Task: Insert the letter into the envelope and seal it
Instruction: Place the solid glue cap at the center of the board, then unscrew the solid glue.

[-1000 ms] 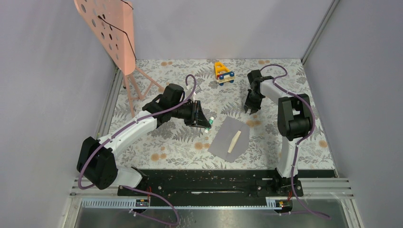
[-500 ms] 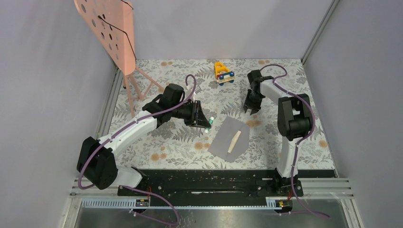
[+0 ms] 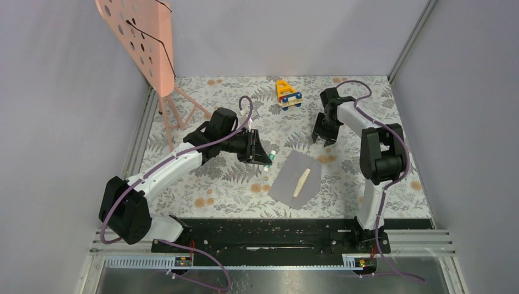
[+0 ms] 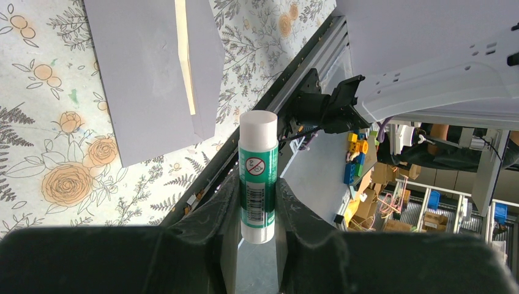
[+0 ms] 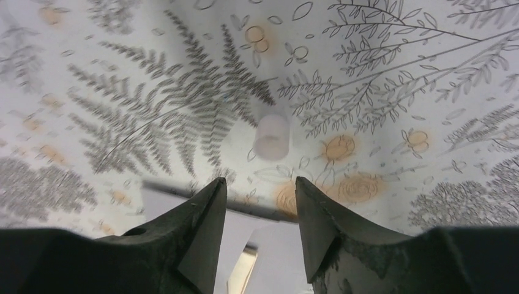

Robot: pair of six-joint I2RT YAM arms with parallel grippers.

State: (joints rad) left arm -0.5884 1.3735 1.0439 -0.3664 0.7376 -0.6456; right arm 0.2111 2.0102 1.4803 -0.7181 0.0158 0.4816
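Floral desk [image 3: 226, 184]: envelope [image 3: 286, 181] flat near the middle. Left tool [image 3: 265, 157] just off its far-left corner, clamped on a glue stick [image 4: 257, 177]. Right tool [image 3: 323, 140] past its far edge, fingers apart, empty.

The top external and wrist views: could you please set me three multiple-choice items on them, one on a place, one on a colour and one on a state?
1. Where does the envelope lie?
A) flat on the floral cloth, between the two arms
B) propped against the back wall
C) hanging off the table's edge

2. What colour is the label of the glue stick?
A) red
B) green
C) blue

3. How is the left gripper?
A) open and empty
B) shut on the glue stick
C) shut on the envelope

Key:
1 A, as the top view shows it flat on the cloth between the arms.
2 B, as the left wrist view shows a green label under a white end.
3 B, as both fingers press the stick's sides in the left wrist view.
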